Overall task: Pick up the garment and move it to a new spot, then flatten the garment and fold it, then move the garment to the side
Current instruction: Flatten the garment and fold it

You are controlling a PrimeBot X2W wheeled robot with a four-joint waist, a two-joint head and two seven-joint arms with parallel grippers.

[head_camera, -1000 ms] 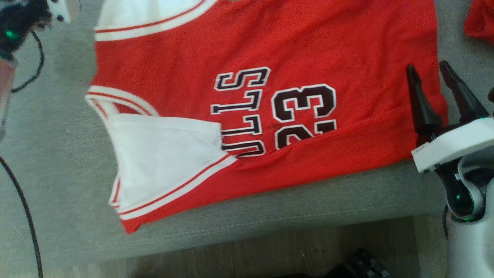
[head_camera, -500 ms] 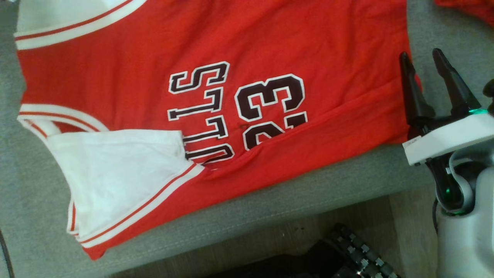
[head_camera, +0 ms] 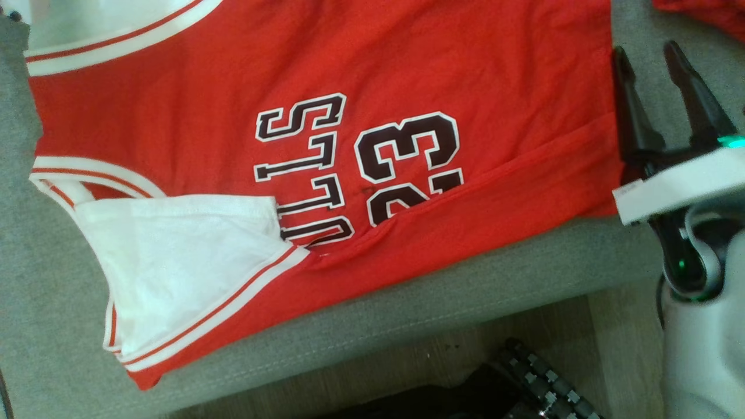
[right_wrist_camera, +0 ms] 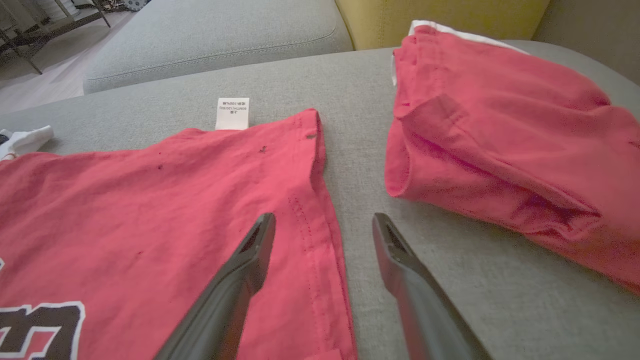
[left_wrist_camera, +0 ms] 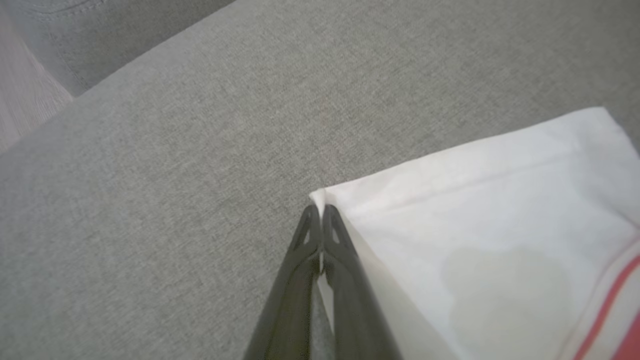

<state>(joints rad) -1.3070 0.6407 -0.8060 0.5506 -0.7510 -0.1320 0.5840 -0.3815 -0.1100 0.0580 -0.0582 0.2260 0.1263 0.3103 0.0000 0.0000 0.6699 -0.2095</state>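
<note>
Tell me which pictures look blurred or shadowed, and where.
Head view: the right hand is blurred, while the jersey lettering stays crisp. Left wrist view: sharp couch weave, a grey shadow patch on the white panel beside the shut left hand. Right wrist view: the fingers near the lens are soft, and the jersey reads pinker.

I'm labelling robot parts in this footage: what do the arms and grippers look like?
Each gripper has two long, dark, tapering fingers with triangular cut-outs near the tips: the left gripper and the right gripper. The right one's fingers join a white housing with green lights, on a pale grey forearm.
</note>
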